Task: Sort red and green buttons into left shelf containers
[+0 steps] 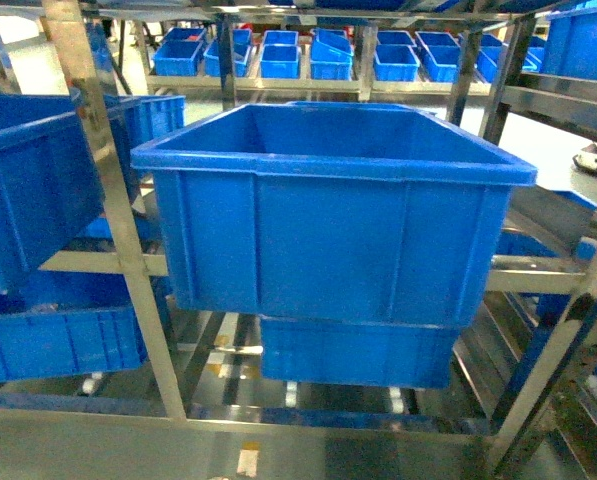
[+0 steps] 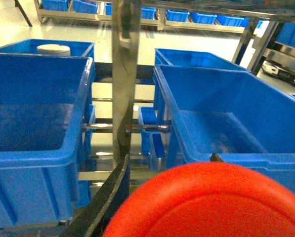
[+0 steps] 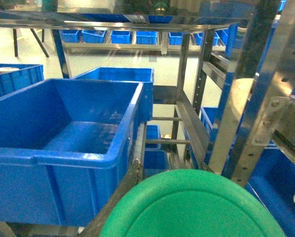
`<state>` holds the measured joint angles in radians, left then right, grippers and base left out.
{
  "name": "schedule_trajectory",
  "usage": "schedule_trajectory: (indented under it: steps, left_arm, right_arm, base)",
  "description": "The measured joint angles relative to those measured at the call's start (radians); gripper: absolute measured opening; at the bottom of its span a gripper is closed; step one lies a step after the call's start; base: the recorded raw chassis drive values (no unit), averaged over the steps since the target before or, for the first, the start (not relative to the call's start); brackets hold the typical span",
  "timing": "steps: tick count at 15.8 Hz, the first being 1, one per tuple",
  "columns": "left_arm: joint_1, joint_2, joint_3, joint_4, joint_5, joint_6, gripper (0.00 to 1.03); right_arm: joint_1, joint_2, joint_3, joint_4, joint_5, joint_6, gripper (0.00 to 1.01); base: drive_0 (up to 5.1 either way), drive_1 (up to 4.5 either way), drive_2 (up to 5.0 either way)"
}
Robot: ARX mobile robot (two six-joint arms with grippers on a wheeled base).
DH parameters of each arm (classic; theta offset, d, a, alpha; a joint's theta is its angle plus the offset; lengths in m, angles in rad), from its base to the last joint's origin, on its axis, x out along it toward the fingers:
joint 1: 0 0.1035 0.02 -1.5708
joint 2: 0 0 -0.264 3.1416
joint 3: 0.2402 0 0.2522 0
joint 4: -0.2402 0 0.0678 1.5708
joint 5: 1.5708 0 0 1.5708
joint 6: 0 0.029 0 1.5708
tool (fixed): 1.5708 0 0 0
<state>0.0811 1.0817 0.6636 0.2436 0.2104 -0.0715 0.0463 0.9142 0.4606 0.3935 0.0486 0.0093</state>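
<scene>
At six o'clock in the left wrist view the red button [image 2: 211, 202] fills the lower frame, its wide cap facing the camera and its stem running back toward the lens — so it rides in the left claw, which pinches it; one dark finger [image 2: 107, 202] shows at nine o'clock of the cap. From that cap the left bin [image 2: 36, 163] lies at ten o'clock and the right bin [image 2: 226, 160] at one o'clock, with the steel shelf post [image 2: 125, 74] standing between them at twelve. The cap sits nearer the right bin's near rim, just below it.

Low in the right wrist view the green button [image 3: 191, 205] is carried the same way, cap toward the lens, pinched by the right claw. The right bin [image 3: 63, 163] lies at ten o'clock of it, with the shelf's slanted rail [image 3: 191, 128] at twelve.

Neither claw shows in the head view, where the bin [image 1: 328, 165] sits dead centre. Judging from this, each cap must go forward and over a rim.
</scene>
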Motion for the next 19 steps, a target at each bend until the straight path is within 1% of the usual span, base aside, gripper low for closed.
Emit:
schedule_trajectory:
  steps: [15,17,19]
  left_arm:
    - [-0.001,0.000,0.000,0.004,0.000,0.000,0.43]
    - [0.007,0.009,-0.001,-0.005,-0.007,0.000,0.43]
    - [0.004,0.003,-0.001,0.004,-0.003,0.000,0.43]
  right_arm:
    - [0.000,-0.003,0.000,0.003,0.000,0.000,0.26]
    - [0.007,0.005,0.000,-0.006,-0.008,-0.001,0.26]
    - [0.005,0.005,0.000,0.000,-0.003,-0.002,0.26]
  base:
    - [-4.2,4.47,-0.1]
    - [-4.2,4.42,-0.1]
    - [-4.2,4.42,-0.1]
